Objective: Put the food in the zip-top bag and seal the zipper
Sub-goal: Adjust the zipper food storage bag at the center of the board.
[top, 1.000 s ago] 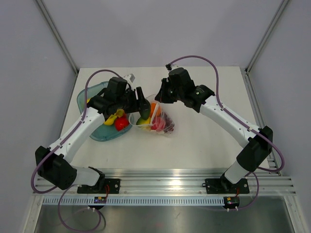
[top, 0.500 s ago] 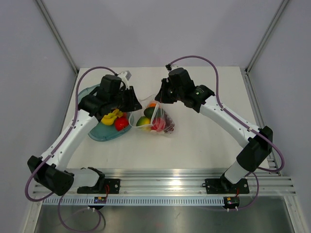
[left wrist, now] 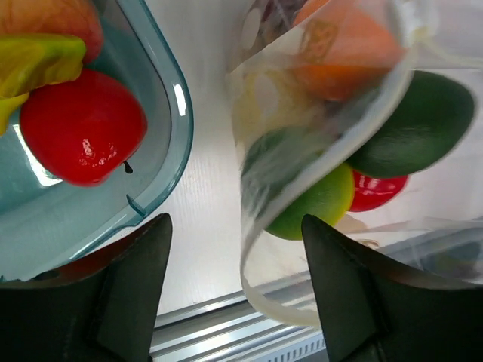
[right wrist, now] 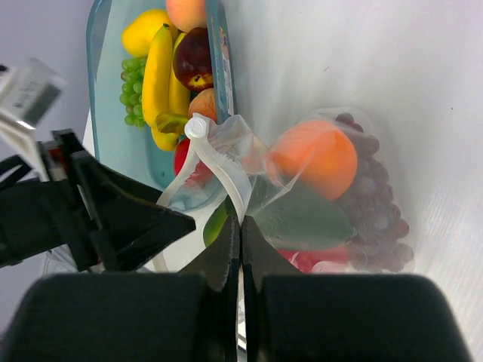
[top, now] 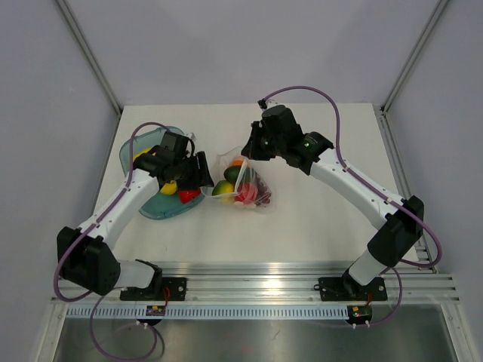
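- Nearest me, one smooth white worktop, with open room right of the bag.
- Left tool: its two dark fingers are spread wide and grip nothing. It sits over the gap between bowl rim and bag.
- One translucent blue-green bowl with a rounded rim; a glossy red ball and bananas lie inside.
- One clear, crinkled zip-top bag lies just beside the bowl. It holds five pieces of food: orange, dark green piece, lime-green piece, red piece, purple grapes.
- Farthest — right tool, pinched tight on the bag's pale zipper.
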Tool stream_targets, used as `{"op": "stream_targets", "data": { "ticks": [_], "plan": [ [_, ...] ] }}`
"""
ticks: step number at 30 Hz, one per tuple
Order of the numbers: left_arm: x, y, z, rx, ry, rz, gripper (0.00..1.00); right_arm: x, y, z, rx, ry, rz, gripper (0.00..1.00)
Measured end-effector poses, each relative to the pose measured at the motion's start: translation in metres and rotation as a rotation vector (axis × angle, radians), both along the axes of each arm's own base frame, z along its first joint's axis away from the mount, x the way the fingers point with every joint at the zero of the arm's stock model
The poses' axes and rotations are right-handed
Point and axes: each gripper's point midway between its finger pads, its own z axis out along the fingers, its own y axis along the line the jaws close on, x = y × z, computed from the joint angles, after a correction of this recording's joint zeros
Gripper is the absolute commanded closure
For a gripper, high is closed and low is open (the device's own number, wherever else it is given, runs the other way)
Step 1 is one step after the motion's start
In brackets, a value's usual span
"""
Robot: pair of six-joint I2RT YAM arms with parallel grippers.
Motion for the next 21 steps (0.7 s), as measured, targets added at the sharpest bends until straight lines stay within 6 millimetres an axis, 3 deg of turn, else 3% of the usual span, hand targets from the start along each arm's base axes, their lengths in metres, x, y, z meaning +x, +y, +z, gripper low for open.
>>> {"op": "stream_targets", "data": {
  "ticks": [2,3,5,8,11,17,19,21],
  "plan": [
    [-0.001,-0.005,-0.014,-0.001,0.046,-0.002,0.64,0.0,0.0,0.0,0.0,0.0,0.0,1.0],
    [0.0,-0.008,-0.017,-0.003,0.053,-0.007,0.89,0.0,0.0,0.0,-0.001,-0.001,-0.001,1.0],
    [0.002,-0.015,-0.017,-0.01,0.051,-0.018,1.0,0.001,-0.002,0.0,-0.006,-0.004,-0.006,1.0],
    [0.007,-0.028,-0.001,-0.052,0.019,-0.037,1.0,0.002,-0.008,-0.002,-0.037,-0.011,-0.02,1.0],
    [0.019,-0.046,0.036,-0.14,-0.051,-0.054,1.0,0.004,-0.015,0.004,-0.083,-0.036,-0.024,1.0],
    [0.043,-0.072,0.115,-0.305,-0.223,-0.078,1.0,0.02,-0.021,0.071,-0.1,-0.207,-0.029,1.0],
    [0.046,-0.077,0.125,-0.34,-0.248,-0.08,1.0,0.02,-0.024,0.084,-0.097,-0.25,-0.027,1.0],
    [0.048,-0.08,0.122,-0.359,-0.242,-0.078,1.0,0.02,-0.026,0.086,-0.105,-0.264,-0.023,1.0]
  ]
}}
